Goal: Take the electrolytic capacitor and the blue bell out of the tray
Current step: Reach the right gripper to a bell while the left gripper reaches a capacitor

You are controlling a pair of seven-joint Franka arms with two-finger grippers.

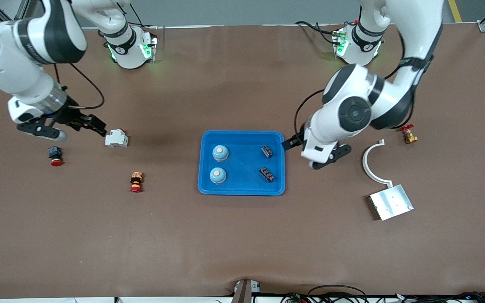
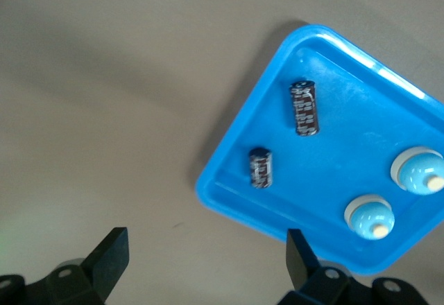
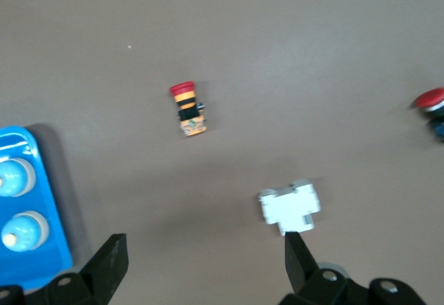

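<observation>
Fingers (image 2: 111, 256) spread; glossy blue tray (image 1: 242, 136).

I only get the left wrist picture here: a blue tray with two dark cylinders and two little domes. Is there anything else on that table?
Observer: Yes. Toward the right arm's end lie a white block and two red-capped buttons.
Operator: Where is the other arm?
Observer: The right gripper hangs open, empty, beside that white block.
Operator: And near my arm?
Observer: The left gripper is open beside the blue tray. A curved white bracket, a metal plate and a small brass valve lie toward its end of the table.
</observation>
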